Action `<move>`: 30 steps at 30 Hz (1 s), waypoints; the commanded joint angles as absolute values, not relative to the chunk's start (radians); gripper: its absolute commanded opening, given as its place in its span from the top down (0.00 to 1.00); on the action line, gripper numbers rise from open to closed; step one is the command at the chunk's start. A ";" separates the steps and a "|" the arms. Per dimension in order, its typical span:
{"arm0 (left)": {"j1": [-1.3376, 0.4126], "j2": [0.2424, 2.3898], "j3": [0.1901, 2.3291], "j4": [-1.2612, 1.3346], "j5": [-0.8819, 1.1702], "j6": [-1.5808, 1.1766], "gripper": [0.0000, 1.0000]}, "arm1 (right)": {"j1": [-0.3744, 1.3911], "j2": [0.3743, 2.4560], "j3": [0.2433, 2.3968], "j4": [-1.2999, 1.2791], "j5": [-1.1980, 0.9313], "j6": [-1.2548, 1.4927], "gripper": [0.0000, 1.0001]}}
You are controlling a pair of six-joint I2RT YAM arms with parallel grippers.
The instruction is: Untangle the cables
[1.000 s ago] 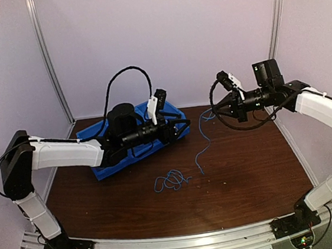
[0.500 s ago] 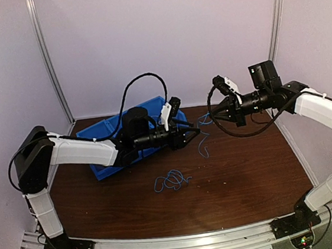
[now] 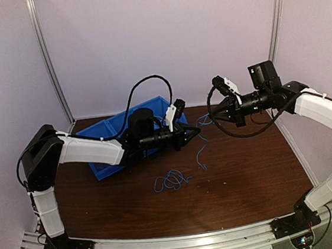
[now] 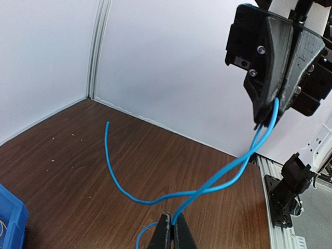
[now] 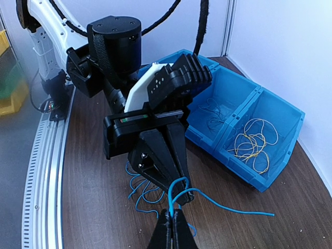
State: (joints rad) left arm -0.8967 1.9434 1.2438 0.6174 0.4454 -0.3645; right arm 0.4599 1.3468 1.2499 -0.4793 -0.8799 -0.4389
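The table (image 3: 249, 178) is matt, dark wood-grain board, and the left wrist view picks out pale specks on it. At its far left sits a bin (image 3: 103, 136) of glossy blue plastic, boxy and split into compartments. The right wrist view looks inside, showing yellow cables (image 5: 252, 142) coiled loosely in one compartment and thin blue strands in the next. The left gripper (image 3: 197, 131) and right gripper (image 3: 212, 115) are both black wedges tapering to points, and they face each other with tips near, above the table's far middle. Each has its jaws pressed together on the same blue cable (image 4: 220, 182), a thin, smooth wire. The left wrist view shows it as two crossing strands running between them, with one free end curving away over the table. The overhead view shows a tangle (image 3: 172, 180) of blue wire loops lying apart, nearer the bases.
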 commanded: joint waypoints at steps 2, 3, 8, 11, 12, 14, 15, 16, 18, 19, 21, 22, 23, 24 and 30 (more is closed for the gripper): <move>-0.900 1.941 1.266 0.646 0.435 -0.363 1.00 | 0.464 1.328 1.241 -0.470 -0.846 -0.420 1.00; -0.899 1.933 1.261 0.643 0.429 -0.361 1.00 | 0.463 1.329 1.235 -0.463 -0.833 -0.419 0.99; -0.893 1.872 1.259 0.572 0.386 -0.321 1.00 | 0.388 1.331 1.191 -0.425 -0.855 -0.399 0.79; -0.871 1.837 1.277 0.499 0.373 -0.306 1.00 | 0.288 1.302 1.144 -0.381 -0.947 -0.370 0.73; -0.858 1.827 1.284 0.474 0.371 -0.312 1.00 | 0.253 1.280 1.102 -0.329 -0.964 -0.328 0.67; -0.822 1.808 1.302 0.415 0.374 -0.327 1.00 | 0.184 1.239 1.015 -0.223 -0.988 -0.278 0.59; -0.804 1.797 1.312 0.391 0.376 -0.333 1.00 | 0.166 1.231 0.982 -0.206 -0.992 -0.274 0.58; -0.788 1.788 1.323 0.365 0.374 -0.336 1.00 | 0.152 1.229 0.957 -0.200 -0.995 -0.275 0.57; -0.750 1.773 1.348 0.310 0.376 -0.339 1.00 | 0.134 1.227 0.880 -0.169 -1.011 -0.274 0.57; -0.731 1.767 1.366 0.277 0.376 -0.337 1.00 | 0.126 1.224 0.851 -0.146 -1.013 -0.275 0.56; -0.696 1.763 1.409 0.202 0.363 -0.321 1.00 | 0.114 1.215 0.817 -0.128 -0.996 -0.294 0.55; -0.679 1.764 1.433 0.162 0.353 -0.309 1.00 | 0.109 1.214 0.810 -0.119 -0.988 -0.296 0.55; -0.664 1.763 1.454 0.133 0.343 -0.298 1.00 | 0.104 1.219 0.805 -0.109 -0.987 -0.296 0.55; -0.650 1.763 1.472 0.105 0.329 -0.287 1.00 | 0.104 1.225 0.805 -0.112 -0.988 -0.303 0.55; -0.580 1.760 1.541 -0.008 0.240 -0.265 1.00 | 0.104 1.234 0.801 -0.130 -0.964 -0.349 0.55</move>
State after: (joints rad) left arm -0.6113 1.7908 1.4952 0.0978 0.3080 -0.2962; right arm 0.1108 1.2346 0.8040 -0.1654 -0.9688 -0.3161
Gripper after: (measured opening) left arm 0.015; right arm 0.453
